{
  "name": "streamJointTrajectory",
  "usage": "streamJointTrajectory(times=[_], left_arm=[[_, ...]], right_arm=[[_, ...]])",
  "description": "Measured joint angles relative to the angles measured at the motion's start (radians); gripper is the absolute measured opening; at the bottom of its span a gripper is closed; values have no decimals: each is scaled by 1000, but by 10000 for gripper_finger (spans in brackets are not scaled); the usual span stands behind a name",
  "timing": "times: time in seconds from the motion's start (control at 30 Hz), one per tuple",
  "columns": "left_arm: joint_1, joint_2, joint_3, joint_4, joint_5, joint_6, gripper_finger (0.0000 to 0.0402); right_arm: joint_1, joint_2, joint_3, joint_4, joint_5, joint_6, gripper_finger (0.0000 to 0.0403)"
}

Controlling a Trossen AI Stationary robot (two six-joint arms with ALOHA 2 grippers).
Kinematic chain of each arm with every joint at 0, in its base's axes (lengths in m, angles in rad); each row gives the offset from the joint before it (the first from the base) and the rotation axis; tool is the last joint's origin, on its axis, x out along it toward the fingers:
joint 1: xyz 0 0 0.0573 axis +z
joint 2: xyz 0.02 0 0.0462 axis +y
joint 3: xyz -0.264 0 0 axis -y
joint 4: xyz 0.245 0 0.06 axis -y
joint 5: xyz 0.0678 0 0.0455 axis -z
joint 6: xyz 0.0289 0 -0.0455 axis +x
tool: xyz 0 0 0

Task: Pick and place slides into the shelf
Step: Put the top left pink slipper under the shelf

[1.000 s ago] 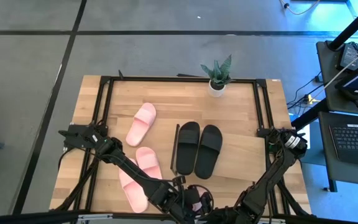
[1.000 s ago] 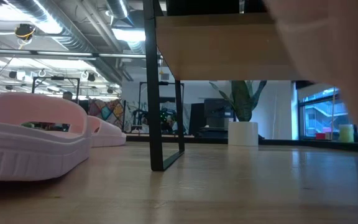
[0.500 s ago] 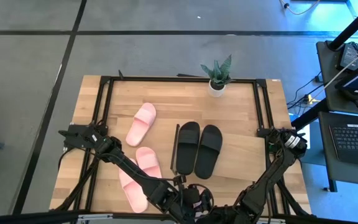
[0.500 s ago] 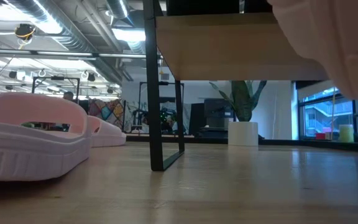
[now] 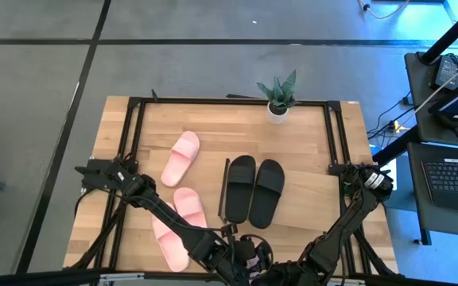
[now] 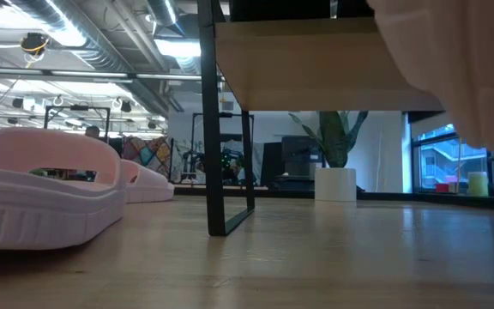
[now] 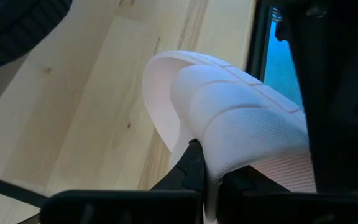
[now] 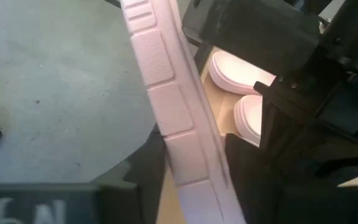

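I'm pinching a pink slide (image 7: pixel 229 124) in the left claw (image 7: pixel 207 180) at the table's (image 5: pixel 308 143) near edge; right claw (image 5: pixel 281 274) beside it, spread unclear. The black pair (image 5: pixel 254 189) is topping the shelf (image 6: pixel 307 73).

**Where the slides and shelf sit right now**

So the black pair (image 5: pixel 254 190) is parked side by side on top of the shelf (image 5: pixel 281 208), a low light-wood rack with a thin dark side frame, sitting mid-table. Both are sole-down, straps up. Three pale pink slides are on the tabletop left of it: one (image 5: pixel 180 158) lies alone at an angle toward the far side, and two more (image 5: pixel 178 223) lie close together nearer the front edge. One more pink slide (image 7: pixel 229 134) is lifted up at the front edge, pinched by its strap, tilted off the table; its ribbed sole edge (image 8: pixel 179 118) shows in the right wrist view
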State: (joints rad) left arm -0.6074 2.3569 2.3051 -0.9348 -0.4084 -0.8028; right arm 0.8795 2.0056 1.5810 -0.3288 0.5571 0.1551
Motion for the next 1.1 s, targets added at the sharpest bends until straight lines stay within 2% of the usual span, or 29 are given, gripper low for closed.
streamJointTrajectory(times=[0.13,0.23,0.47,0.57,0.9,1.1], left_arm=[[1,0,0,0,0,2,4],[1,0,0,-1,8,5,9],[4,0,0,6,95,30,35],[5,-1,0,5,82,26,50],[7,-7,4,26,100,24,181],[-11,-31,27,32,174,26,203]], right_arm=[[0,0,0,-3,-2,-3,85],[0,0,0,-4,-3,-5,61],[11,2,0,-3,0,-4,57],[13,3,0,-6,10,-5,57],[13,8,-4,-10,7,-10,53],[33,6,-3,-3,21,-53,53]])
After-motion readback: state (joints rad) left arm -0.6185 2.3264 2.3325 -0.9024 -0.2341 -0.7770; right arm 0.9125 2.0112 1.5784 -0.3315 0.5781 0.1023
